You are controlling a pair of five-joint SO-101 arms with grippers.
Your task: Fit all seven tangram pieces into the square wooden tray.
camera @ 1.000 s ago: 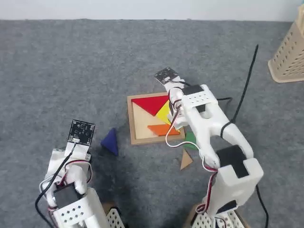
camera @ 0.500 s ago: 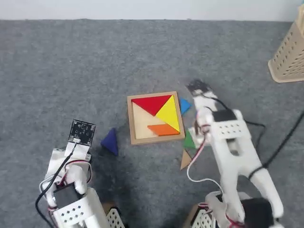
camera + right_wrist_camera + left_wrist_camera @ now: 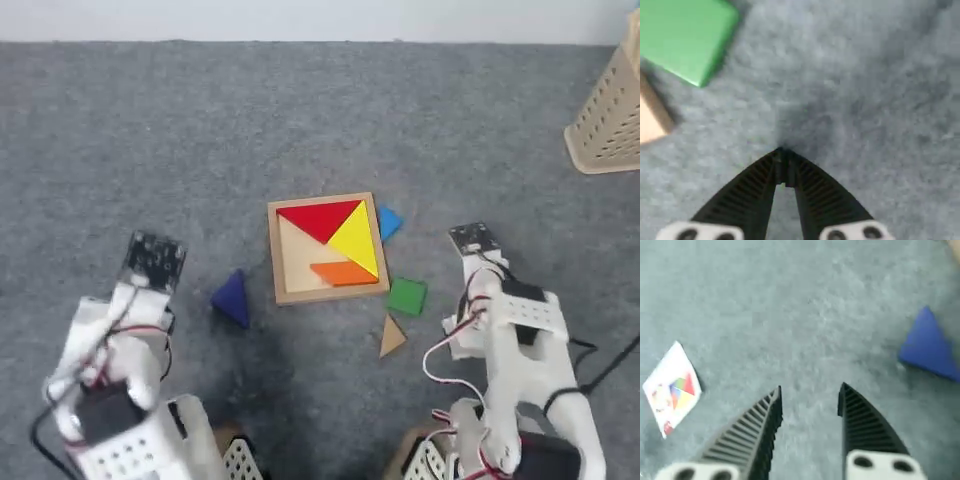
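Note:
The square wooden tray (image 3: 283, 266) lies mid-table and holds a red triangle (image 3: 318, 219), a yellow triangle (image 3: 357, 240) and an orange parallelogram (image 3: 342, 272). Outside it, a light blue piece (image 3: 389, 222) touches its right side. A green square (image 3: 407, 296) and a tan triangle (image 3: 391, 337) lie near its front right corner. A dark blue triangle (image 3: 232, 297) sits left of the tray. My left gripper (image 3: 810, 390) is open over bare carpet, short of the dark blue triangle (image 3: 930, 345). My right gripper (image 3: 782, 152) is shut and empty on the carpet beside the green square (image 3: 685, 37) and the tan triangle (image 3: 650, 112).
A pale slatted basket (image 3: 610, 110) stands at the far right edge. A small printed card (image 3: 672, 387) with a tangram picture lies on the carpet near my left gripper. The left arm (image 3: 110, 400) and right arm (image 3: 520, 350) occupy the near corners.
The right arm has pulled back from over the tray toward the near right, uncovering the light blue piece and green square. The left arm has shifted slightly left.

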